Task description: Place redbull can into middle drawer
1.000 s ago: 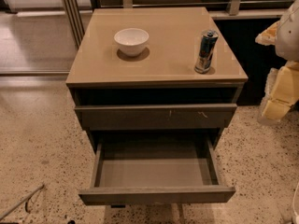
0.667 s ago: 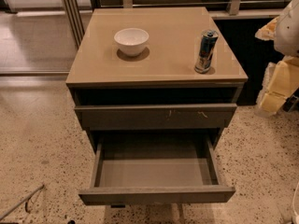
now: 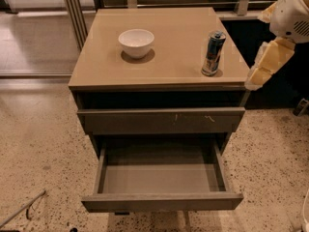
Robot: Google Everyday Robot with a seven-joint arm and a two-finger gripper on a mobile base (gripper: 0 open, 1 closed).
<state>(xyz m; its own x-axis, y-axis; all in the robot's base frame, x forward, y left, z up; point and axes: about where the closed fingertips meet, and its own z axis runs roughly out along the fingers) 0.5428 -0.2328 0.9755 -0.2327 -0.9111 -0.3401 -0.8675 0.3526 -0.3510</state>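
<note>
The redbull can [image 3: 213, 53] stands upright on the cabinet top [image 3: 164, 57] near its right front corner. The middle drawer [image 3: 161, 179] is pulled out below, and its flat inside is bare. My gripper [image 3: 263, 64] hangs from the white arm at the right edge of the view. It is just to the right of the can, about level with it, and does not touch it. It holds nothing that I can see.
A white bowl [image 3: 136, 42] sits on the cabinet top to the left of the can. A closed drawer front with small pale scratches [image 3: 161, 121] lies above the open drawer. Speckled floor surrounds the cabinet. A metal rod [image 3: 21, 209] lies at the lower left.
My gripper has moved left, closer to the can. The can, bowl and drawer have not moved.
</note>
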